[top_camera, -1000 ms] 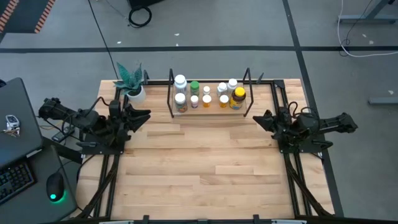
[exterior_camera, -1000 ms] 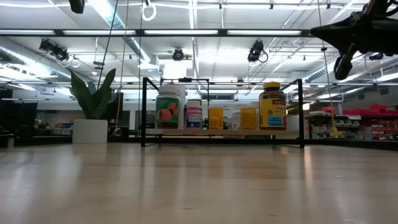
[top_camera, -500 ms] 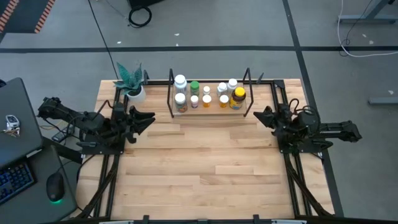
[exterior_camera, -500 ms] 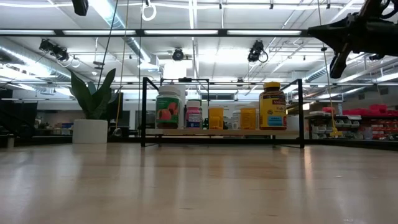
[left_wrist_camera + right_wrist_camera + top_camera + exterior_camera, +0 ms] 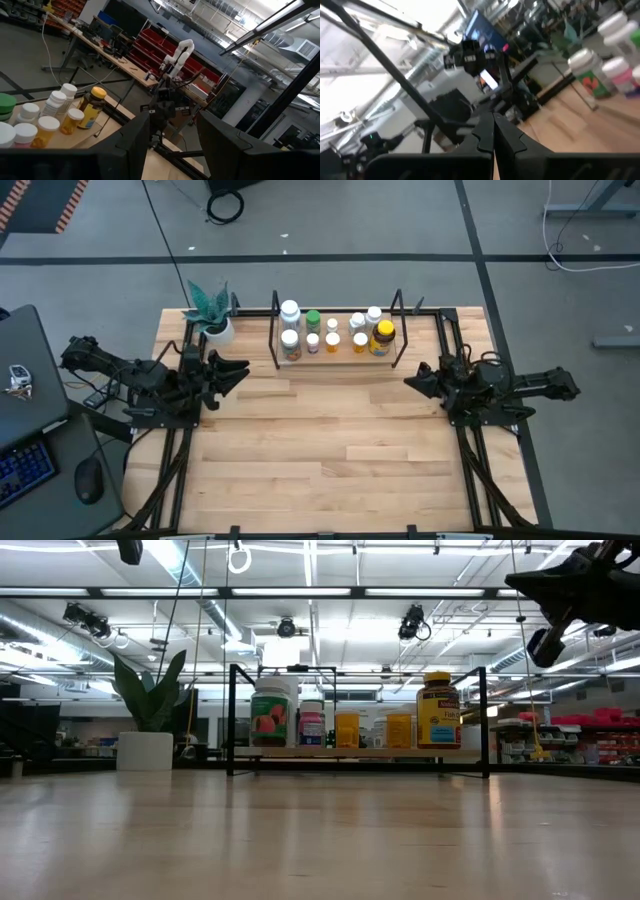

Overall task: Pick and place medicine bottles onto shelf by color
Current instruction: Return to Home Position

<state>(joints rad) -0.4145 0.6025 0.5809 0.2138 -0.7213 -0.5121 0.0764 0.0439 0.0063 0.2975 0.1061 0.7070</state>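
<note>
Grey floor [image 5: 350,220] with a black tape line [image 5: 300,258] at 12 o'clock; desk [image 5: 65,442] with keyboard [image 5: 25,470] at 8 o'clock; strip lights [image 5: 260,592] overhead.

Wooden table [image 5: 320,450], pale planks. Back-left corner: plant [image 5: 208,302], spiky green leaves, in white pot [image 5: 218,330]. Left of table: dark desk [image 5: 45,430] with keyboard [image 5: 22,470], mouse [image 5: 88,481] just beside it, keyring [image 5: 16,376] farther back. Grey floor [image 5: 330,230] all round, crossed by dark tape lines. Black cable coil [image 5: 225,205] behind table, white cable [image 5: 590,250] at far right, orange-black hazard stripe [image 5: 45,202] at far left. Low view: ceiling light strips [image 5: 300,591] overhead, red bins [image 5: 600,720] at right. Left wrist view: more red bins [image 5: 155,50], white arm [image 5: 179,52] on far bench.
</note>
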